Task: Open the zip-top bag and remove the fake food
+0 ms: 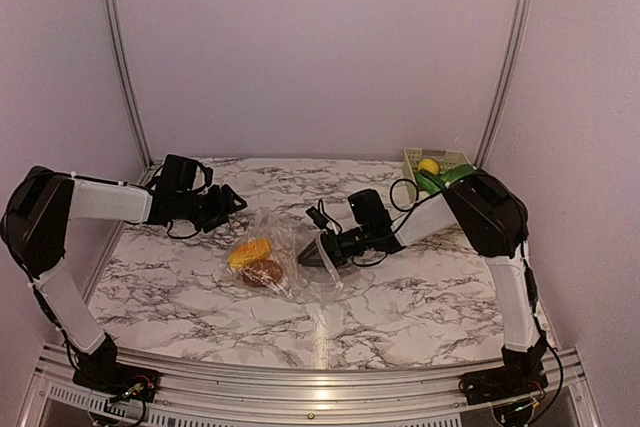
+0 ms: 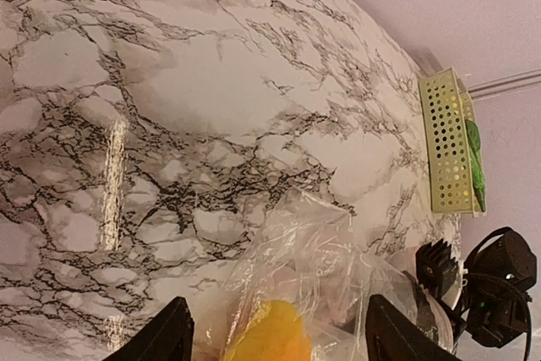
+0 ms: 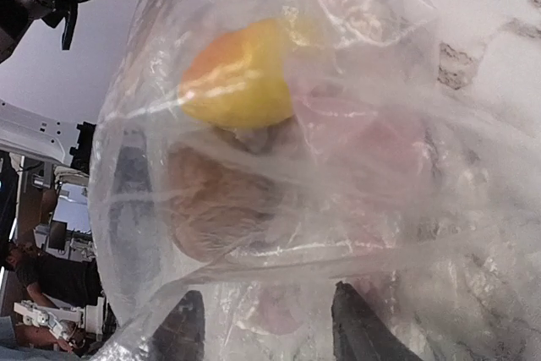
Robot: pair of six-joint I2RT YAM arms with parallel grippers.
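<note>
Plastic fills my right wrist view: the clear, crinkly zip-top bag [image 3: 338, 82] is draped across the right gripper [image 3: 269, 319]. Its two black fingers [image 3: 355, 327] stand apart with film over the gap, and I cannot tell whether they pinch any of it. Just beyond those fingers, inside the bag, sit a plastic yellow-orange piece [image 3: 241, 73] and a brown round piece [image 3: 215, 200] right beside it. My left gripper [image 2: 277, 314] is spread wide too, with the bag's crumpled edge and the yellow-orange piece lying beyond and below its empty fingertips. A pale green perforated basket [image 2: 448, 141] stands well beyond them.
</note>
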